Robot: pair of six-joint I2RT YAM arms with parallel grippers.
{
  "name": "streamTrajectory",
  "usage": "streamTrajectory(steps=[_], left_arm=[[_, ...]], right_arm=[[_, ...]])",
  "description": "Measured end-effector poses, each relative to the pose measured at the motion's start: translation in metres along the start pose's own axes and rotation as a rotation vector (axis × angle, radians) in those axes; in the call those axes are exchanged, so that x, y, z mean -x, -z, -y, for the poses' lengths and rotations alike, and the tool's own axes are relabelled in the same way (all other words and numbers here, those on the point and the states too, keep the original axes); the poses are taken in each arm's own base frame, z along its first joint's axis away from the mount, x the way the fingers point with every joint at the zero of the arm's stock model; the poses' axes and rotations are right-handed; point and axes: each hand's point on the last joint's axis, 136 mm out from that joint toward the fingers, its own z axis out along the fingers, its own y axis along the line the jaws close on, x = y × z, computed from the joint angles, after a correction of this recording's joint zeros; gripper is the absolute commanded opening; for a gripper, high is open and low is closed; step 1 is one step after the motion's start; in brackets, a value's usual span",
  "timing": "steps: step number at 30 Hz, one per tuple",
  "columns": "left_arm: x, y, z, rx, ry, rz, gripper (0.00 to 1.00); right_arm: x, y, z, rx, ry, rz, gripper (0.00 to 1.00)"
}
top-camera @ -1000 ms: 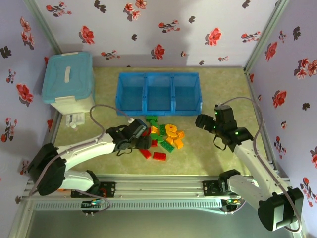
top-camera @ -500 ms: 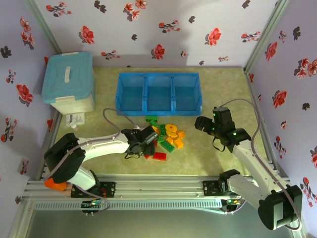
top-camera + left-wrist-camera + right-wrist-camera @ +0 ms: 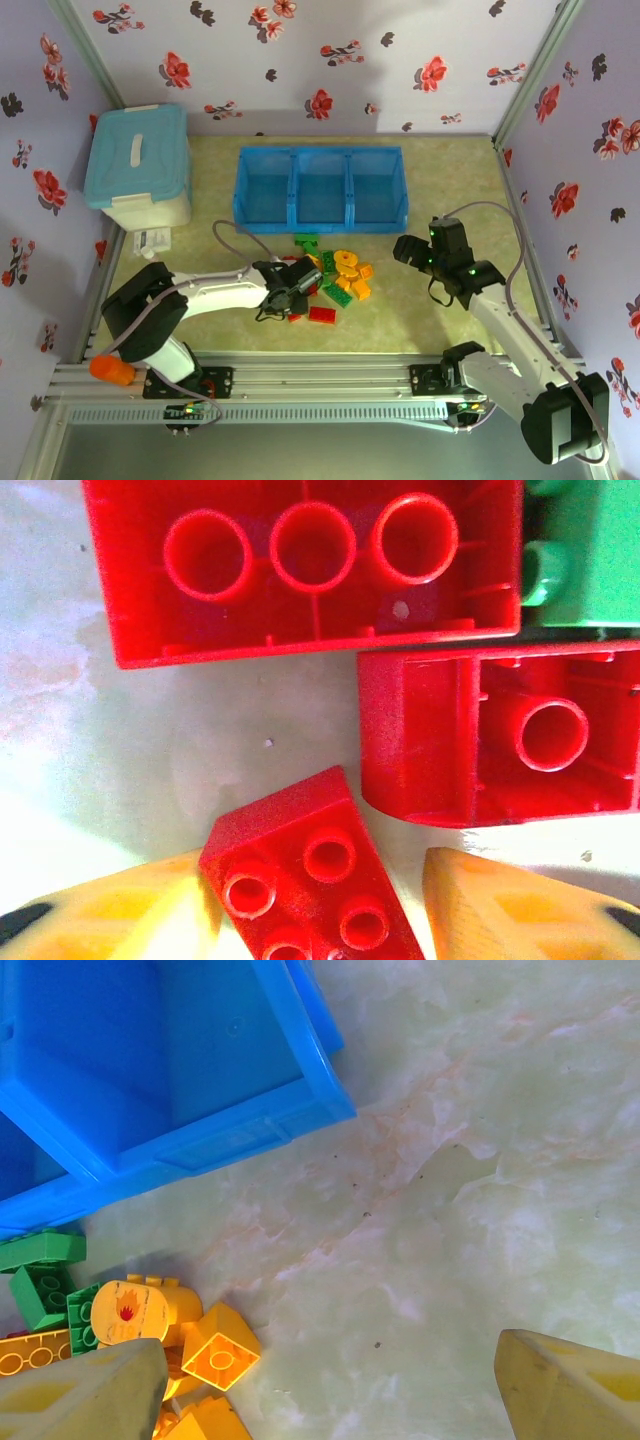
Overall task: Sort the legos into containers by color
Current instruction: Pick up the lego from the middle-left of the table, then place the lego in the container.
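**brickfan:** Left gripper (image 3: 297,279) has pushed further into the legos (image 3: 338,272) piled just in front of the blue tray (image 3: 262,220) since a second ago, right?

**yam_user:** Yep. Its fingers (image 3: 110,910) flank a red brick (image 3: 300,880), but I can't tell if it's actually pinched. Right gripper (image 3: 328,1365) hangs spread wide off the tray's front right corner.

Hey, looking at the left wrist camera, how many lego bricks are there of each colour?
Red bricks: 3
Green brick: 1
Total: 4
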Motion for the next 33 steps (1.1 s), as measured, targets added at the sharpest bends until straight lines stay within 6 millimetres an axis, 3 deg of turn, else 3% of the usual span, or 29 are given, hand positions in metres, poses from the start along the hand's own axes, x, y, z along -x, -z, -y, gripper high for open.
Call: streamTrajectory(steps=[6,12,16,23,29,33], left_arm=[[-0.001,0.001,-0.002,0.008,0.008,0.0,0.28],[0.0,0.01,-0.008,0.021,0.003,0.012,0.27],[0.01,0.032,-0.012,0.027,-0.001,0.056,0.27],[0.065,0.086,-0.012,-0.044,0.037,0.192,0.27],[0.121,0.114,-0.028,-0.047,0.089,0.285,0.27],[0.157,0.123,-0.037,-0.035,0.107,0.324,0.27]], right_arm=[[-0.002,0.0,0.002,-0.004,-0.003,0.001,0.86],[-0.001,0.0,0.002,0.0,-0.004,0.008,0.86],[-0.002,0.0,0.002,0.002,-0.004,0.01,0.86],[-0.002,0.0,0.002,0.005,-0.004,0.013,0.86],[-0.002,0.0,0.001,0.011,-0.004,0.013,0.85],[-0.003,0.0,0.0,0.015,-0.004,0.01,0.85]])
